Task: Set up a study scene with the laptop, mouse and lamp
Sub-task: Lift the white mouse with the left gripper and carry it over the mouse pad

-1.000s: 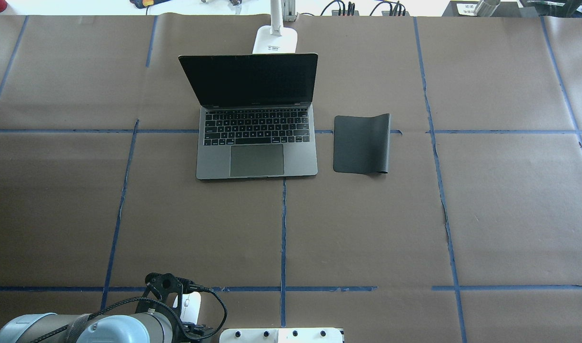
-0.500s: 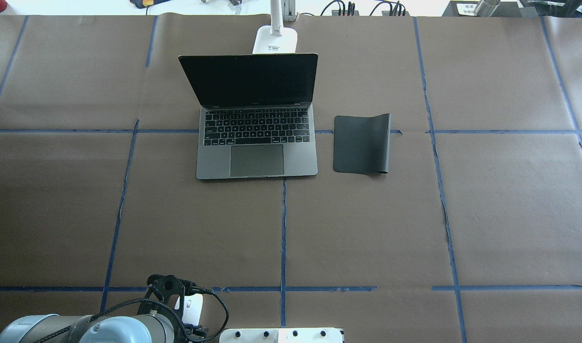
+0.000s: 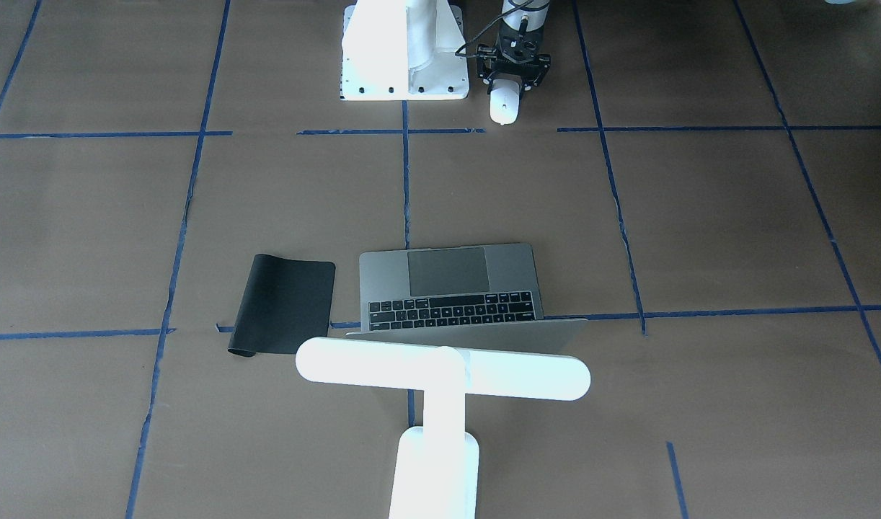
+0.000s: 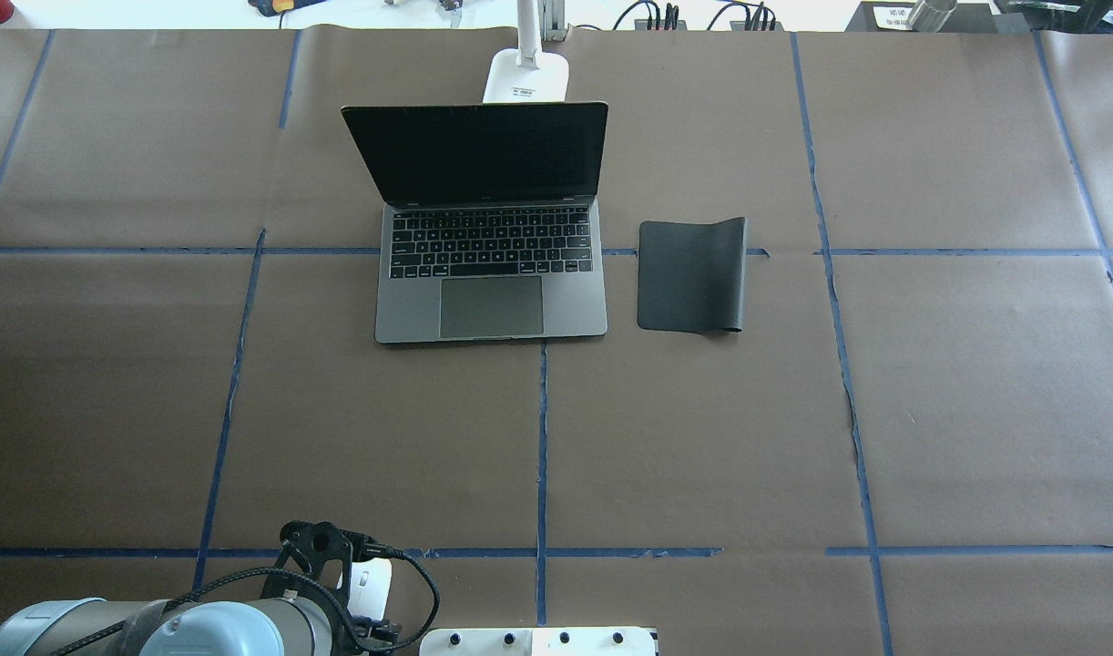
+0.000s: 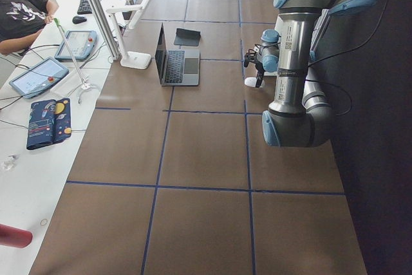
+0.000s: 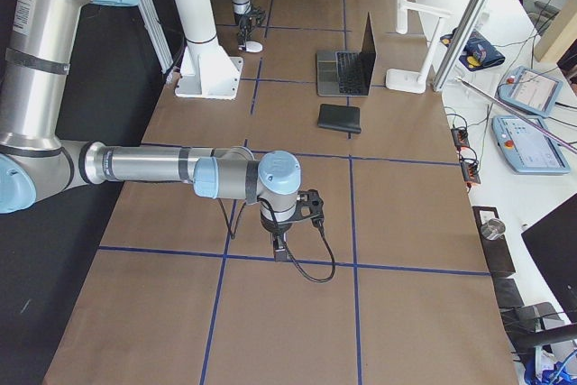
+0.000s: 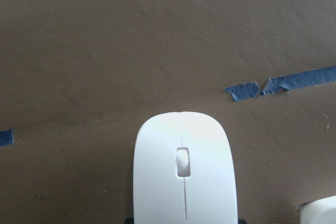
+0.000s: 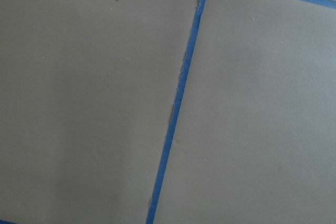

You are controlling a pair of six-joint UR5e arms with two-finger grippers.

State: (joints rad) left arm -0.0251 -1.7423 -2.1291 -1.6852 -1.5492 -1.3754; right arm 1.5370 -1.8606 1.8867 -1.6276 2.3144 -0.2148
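The grey laptop (image 4: 491, 273) lies open at the table's middle, screen dark. The white T-shaped lamp (image 3: 440, 375) stands behind it, on the far side from me; its base (image 4: 526, 77) shows in the overhead view. The white mouse (image 3: 504, 106) is at the near edge beside my base. My left gripper (image 3: 510, 85) is shut on the mouse's rear, and the mouse fills the lower part of the left wrist view (image 7: 184, 177). My right gripper (image 6: 281, 250) hangs well above bare paper far to my right. I cannot tell whether it is open or shut.
A black mat (image 4: 691, 273) with one curled edge lies just right of the laptop. The white pedestal (image 3: 404, 50) stands next to the mouse. Brown paper with blue tape lines (image 8: 178, 103) covers the table. Tablets and cables lie past the far edge.
My left gripper and the mouse have shifted slightly to the right in the overhead view. Nothing else has moved.
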